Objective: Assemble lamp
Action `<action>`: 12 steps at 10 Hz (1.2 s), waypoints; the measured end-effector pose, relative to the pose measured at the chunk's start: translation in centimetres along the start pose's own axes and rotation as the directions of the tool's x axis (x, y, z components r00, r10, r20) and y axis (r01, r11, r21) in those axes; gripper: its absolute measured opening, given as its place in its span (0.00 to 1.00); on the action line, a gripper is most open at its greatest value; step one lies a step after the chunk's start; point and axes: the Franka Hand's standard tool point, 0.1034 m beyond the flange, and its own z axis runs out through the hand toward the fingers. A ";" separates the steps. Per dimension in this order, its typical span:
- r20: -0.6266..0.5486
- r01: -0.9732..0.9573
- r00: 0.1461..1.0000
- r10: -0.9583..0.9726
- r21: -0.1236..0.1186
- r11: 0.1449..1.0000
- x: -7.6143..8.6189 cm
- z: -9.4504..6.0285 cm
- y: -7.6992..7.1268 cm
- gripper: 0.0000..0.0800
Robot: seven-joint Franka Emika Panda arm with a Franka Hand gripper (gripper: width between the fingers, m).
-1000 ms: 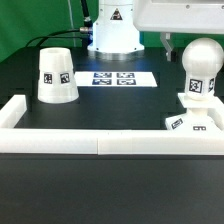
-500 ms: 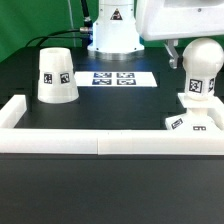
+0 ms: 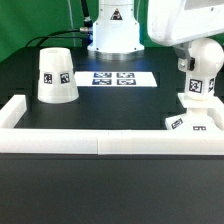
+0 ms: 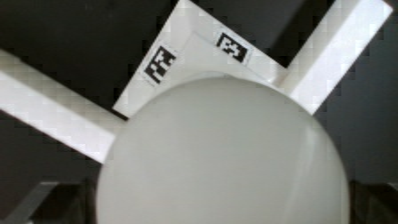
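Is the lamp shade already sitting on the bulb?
No, the shade stands on the table at the exterior view's left, apart from the bulb.

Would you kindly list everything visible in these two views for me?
Truncated-cone plastic lamp shade: one, white, exterior view's left.
Rounded lamp bulb: one, white, upright on the base, exterior view's right.
Flat square lamp base: one, white, under the bulb.
Marker board: one, white with black tags, centre rear.
Long border rails: several, white, along the front and sides.
Table: one, black.
Backdrop: one, green, rear.
Robot arm: one, white, above the bulb.
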 end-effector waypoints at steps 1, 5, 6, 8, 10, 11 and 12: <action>0.002 0.094 0.996 -0.094 -0.007 0.996 0.0 0.0 0.1 0.87; 0.005 0.246 0.969 -0.246 -0.008 0.969 -0.1 0.0 0.3 0.87; 0.005 0.245 0.969 -0.245 -0.008 0.969 -0.1 0.0 0.4 0.75; 0.004 0.235 0.972 -0.235 -0.008 0.972 -0.2 0.0 0.4 0.72; 0.004 0.217 0.976 -0.217 -0.008 0.976 -0.2 0.0 0.4 0.72; 0.003 0.137 0.991 -0.137 -0.007 0.991 -0.1 0.0 0.3 0.72; 0.002 0.010 1.000 -0.010 -0.008 1.000 0.0 0.0 0.2 0.72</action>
